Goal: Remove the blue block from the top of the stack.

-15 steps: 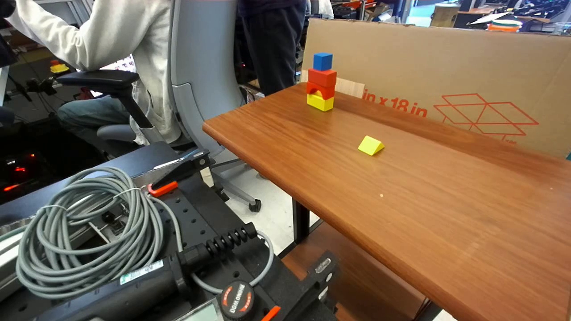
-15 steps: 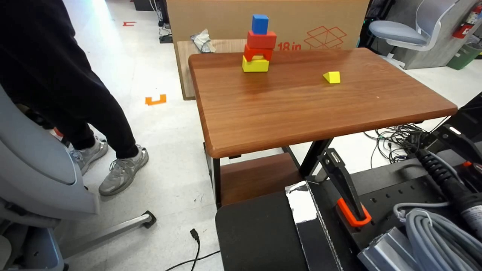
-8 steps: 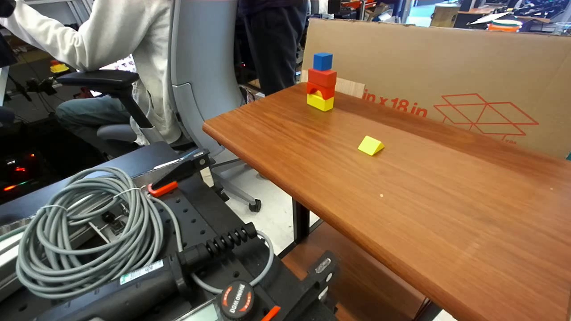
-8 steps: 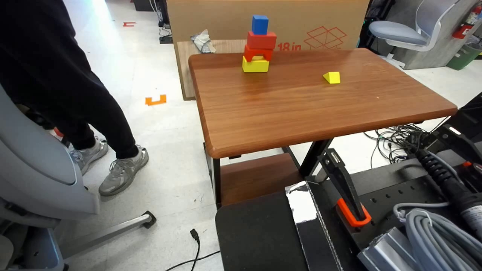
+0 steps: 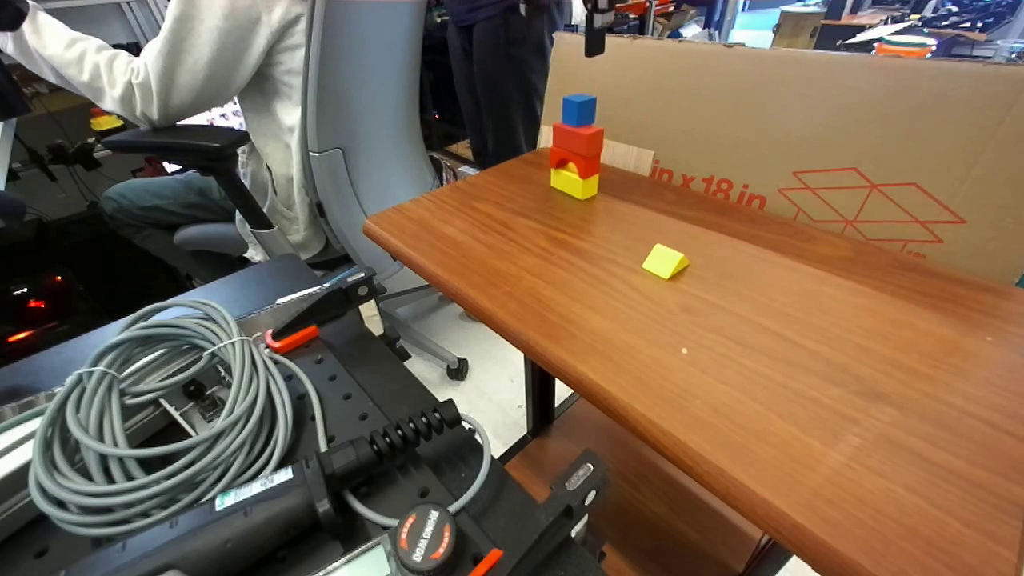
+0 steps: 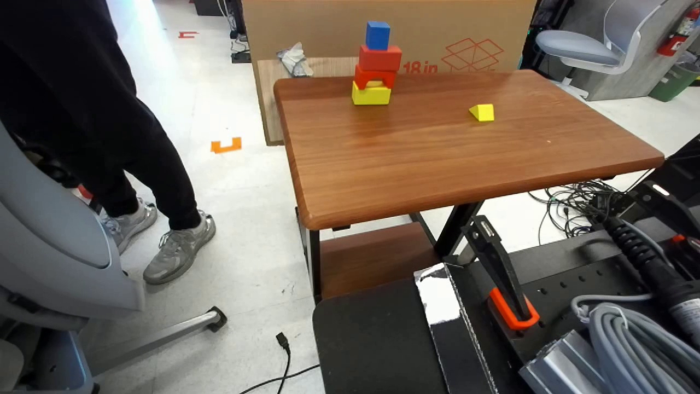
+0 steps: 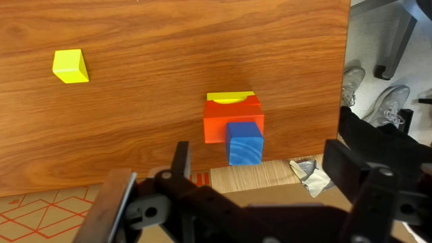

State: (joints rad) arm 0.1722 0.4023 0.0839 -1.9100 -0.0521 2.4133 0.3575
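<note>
fingers [image 5: 594, 42] had come into an exterior view's top edge, higher than the stack [image 5: 578, 144].
spread wide, they hung clear of the blue block [image 6: 378, 36], perched atop a red block [image 6: 380, 58], red arch [image 6: 374, 73] and, lowest, yellow block [image 6: 372, 97]. a yellow wedge [image 7: 70, 65] lay apart on the tabletop [image 7: 135, 118], cardboard [image 5: 784, 120] stood behind, and a green bin [image 6: 674, 82] stood farther off, contents too small to tell.

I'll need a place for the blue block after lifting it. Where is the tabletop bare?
The table is bare between the stack and the yellow wedge, and from both out to the near edge in an exterior view, save a pale speck. Crowded: around the stack, with cardboard behind and the open fingers higher than the blue block.
</note>
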